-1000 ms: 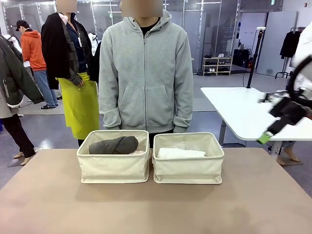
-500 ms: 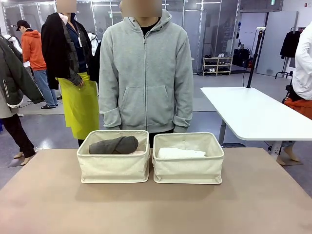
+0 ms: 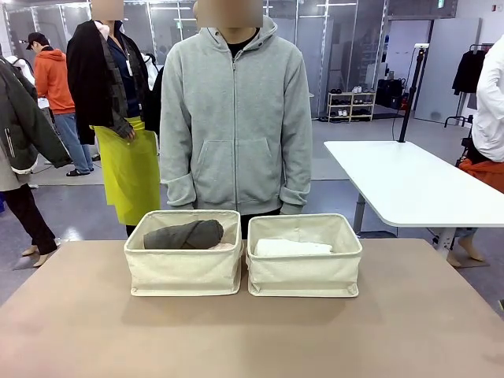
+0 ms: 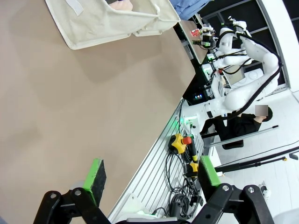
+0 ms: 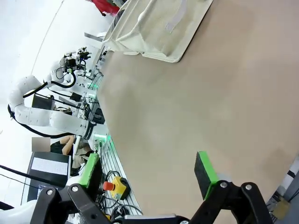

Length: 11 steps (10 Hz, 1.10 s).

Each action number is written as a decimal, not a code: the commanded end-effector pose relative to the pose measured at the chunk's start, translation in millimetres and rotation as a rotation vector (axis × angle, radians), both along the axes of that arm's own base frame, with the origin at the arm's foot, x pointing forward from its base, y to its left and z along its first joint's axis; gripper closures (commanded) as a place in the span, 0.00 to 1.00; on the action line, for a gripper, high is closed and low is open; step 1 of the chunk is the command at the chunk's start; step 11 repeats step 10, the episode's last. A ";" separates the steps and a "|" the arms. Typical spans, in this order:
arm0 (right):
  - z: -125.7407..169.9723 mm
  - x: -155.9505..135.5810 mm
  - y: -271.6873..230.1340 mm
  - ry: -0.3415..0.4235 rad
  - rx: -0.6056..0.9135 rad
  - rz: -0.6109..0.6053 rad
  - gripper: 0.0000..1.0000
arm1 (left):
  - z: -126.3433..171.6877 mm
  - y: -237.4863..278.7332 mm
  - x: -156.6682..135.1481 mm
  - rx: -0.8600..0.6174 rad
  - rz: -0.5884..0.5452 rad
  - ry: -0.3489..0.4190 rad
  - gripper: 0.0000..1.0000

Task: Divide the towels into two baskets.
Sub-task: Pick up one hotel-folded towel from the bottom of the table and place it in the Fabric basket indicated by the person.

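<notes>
Two cream baskets stand side by side at the table's far middle. The left basket (image 3: 183, 268) holds a dark grey towel (image 3: 183, 234) lying on top, with a pale pink edge (image 3: 224, 246) showing beneath it. A white towel (image 3: 291, 247) lies in the right basket (image 3: 304, 272). In the left wrist view my left gripper (image 4: 152, 175) hangs open over the table's near edge, empty, with a basket (image 4: 107, 21) far ahead. My right gripper (image 5: 147, 172) is open and empty too, above the bare tabletop, and a basket (image 5: 159, 23) lies ahead at the top.
A person in a grey hoodie (image 3: 235, 118) stands right behind the baskets, hands hidden by them. The brown table (image 3: 252, 339) is bare in front of the baskets. A white table (image 3: 402, 185) stands off to the right. Cables and an emergency stop (image 4: 180, 142) sit below the table edge.
One second ago my right gripper showed at the picture's right edge above the white table; it has drawn back out of the front view. Baskets and towels have not moved.
</notes>
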State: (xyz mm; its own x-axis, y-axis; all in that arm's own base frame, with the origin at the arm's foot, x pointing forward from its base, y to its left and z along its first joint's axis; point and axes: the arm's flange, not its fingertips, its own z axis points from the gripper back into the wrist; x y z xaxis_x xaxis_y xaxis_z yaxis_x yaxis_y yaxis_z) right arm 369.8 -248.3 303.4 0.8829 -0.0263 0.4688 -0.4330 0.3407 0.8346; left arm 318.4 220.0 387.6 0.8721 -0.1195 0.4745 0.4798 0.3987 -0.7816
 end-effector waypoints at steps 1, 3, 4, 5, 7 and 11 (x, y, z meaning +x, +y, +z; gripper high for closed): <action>10.2 -4.5 -3.4 0.003 -0.012 -0.008 0.00 | 3.3 2.2 -3.1 0.004 -0.001 0.002 0.00; 10.2 -4.5 -3.4 0.003 -0.012 -0.008 0.00 | 3.3 2.2 -3.1 0.004 -0.001 0.002 0.00; 10.2 -4.5 -3.4 0.003 -0.012 -0.008 0.00 | 3.3 2.2 -3.1 0.004 -0.001 0.002 0.00; 10.2 -4.5 -3.4 0.003 -0.012 -0.008 0.00 | 3.3 2.2 -3.1 0.004 -0.001 0.002 0.00; 10.2 -4.5 -3.4 0.003 -0.012 -0.008 0.00 | 3.3 2.2 -3.1 0.004 -0.001 0.002 0.00; 10.2 -4.5 -3.4 0.003 -0.012 -0.008 0.00 | 3.3 2.2 -3.1 0.004 -0.001 0.002 0.00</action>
